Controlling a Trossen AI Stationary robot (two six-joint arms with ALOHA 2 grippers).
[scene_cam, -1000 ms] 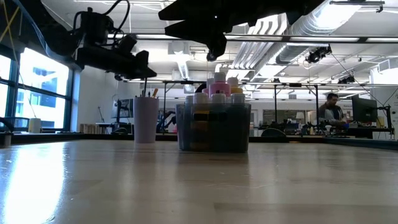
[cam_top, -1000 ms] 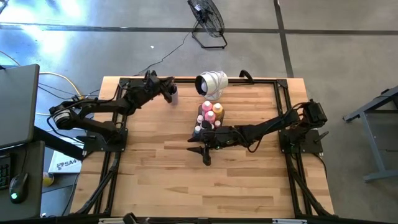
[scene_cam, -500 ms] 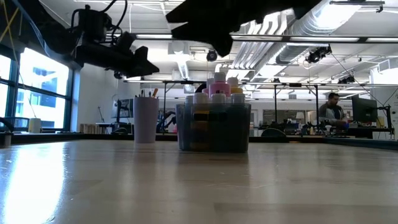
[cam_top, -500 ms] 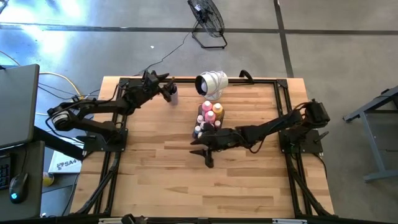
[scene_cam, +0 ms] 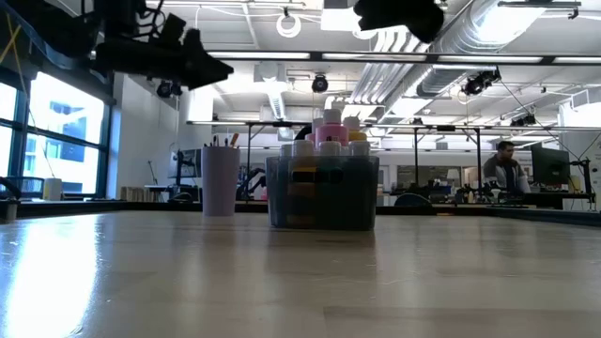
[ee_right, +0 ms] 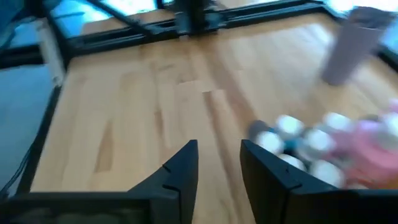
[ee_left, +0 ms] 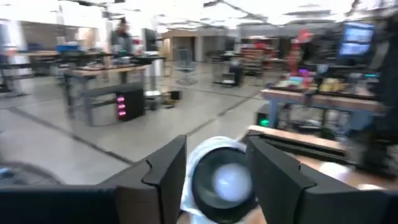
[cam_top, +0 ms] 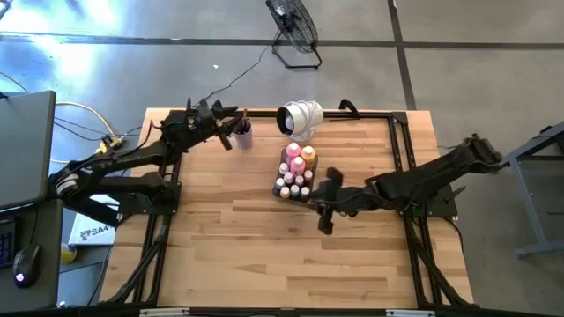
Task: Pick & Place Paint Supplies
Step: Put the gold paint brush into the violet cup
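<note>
My right claw [cam_top: 324, 211], spread and empty, hovers just beside the tray [cam_top: 275, 193]; a careless swing could topple the paint bottles [cam_top: 295, 173] packed inside.

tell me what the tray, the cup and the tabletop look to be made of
Tray: seemingly clear grey plastic, since the bottles show through its wall.
Cup: matte lilac, opaque, likely plastic.
Tabletop: wood planks, pale with visible grain and a slight sheen.

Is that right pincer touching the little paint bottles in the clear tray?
Apart. The high view shows the right pincer over bare wood beside the clear grey rectangular tray, with a visible gap to the small white-capped paint bottles.
</note>
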